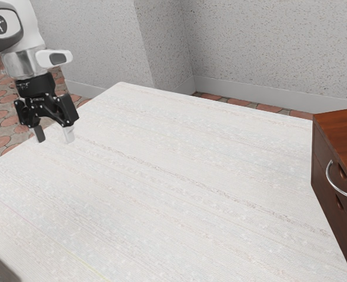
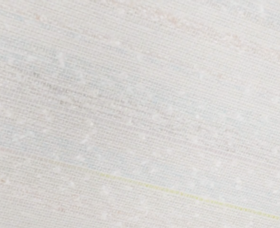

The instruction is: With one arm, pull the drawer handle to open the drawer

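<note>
At the exterior view's upper left: one robot arm (image 1: 19, 35), white and grey, wrist pointing down.

Item 1. Gripper (image 1: 53, 135), black, two fingers (image 1: 39, 134). It hangs well above the near-left part of the table. The fingers stand wide apart with bare tabletop showing between them; they hold nothing and touch nothing.

Item 2. Table (image 1: 179, 194), broad, pale whitish top with faint lengthwise grain. The wrist view looks straight down on this top (image 2: 140, 95), which is crossed by a thin yellowish line (image 2: 187, 194).

Item 3. Cabinet (image 1: 344, 126), reddish-brown wood, at the exterior view's right edge, standing against the far end of the table, well apart from the gripper.

Item 4. Drawer (image 1: 323, 155), in the cabinet's face turned toward the table. Its front looks flush with that face, as far as this angle allows.

Item 5. Handle (image 1: 334, 184), a curved silver bar on the drawer front, bowed outward toward the table.

Item 6. Floor (image 1: 0, 126), red-brown paving, beyond the table's edges.

Item 7. Walls (image 1: 267, 41), grey and speckled, with a pale skirting board.
</note>
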